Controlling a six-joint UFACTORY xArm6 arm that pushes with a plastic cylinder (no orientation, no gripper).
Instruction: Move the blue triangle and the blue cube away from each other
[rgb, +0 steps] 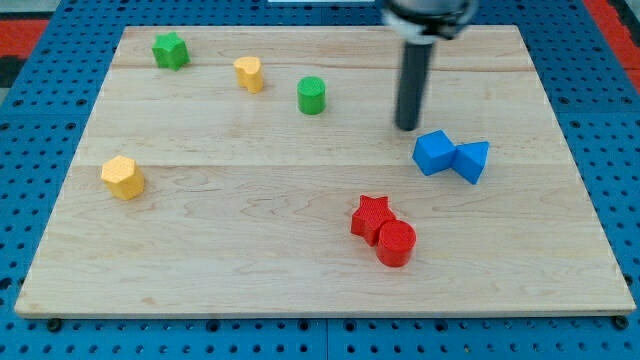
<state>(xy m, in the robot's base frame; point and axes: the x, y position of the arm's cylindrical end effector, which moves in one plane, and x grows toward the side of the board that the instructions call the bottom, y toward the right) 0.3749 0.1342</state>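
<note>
The blue cube (433, 152) sits on the wooden board at the view's right, touching the blue triangle (472, 160) on its right side. My tip (407, 127) stands just up and to the left of the blue cube, a small gap from it. The dark rod rises from the tip toward the view's top.
A red star (372, 216) and a red cylinder (396, 243) touch each other below the blue pair. A green cylinder (312, 95), a yellow heart-like block (250, 73) and a green star (171, 50) lie along the top. A yellow hexagon (123, 177) sits at the left.
</note>
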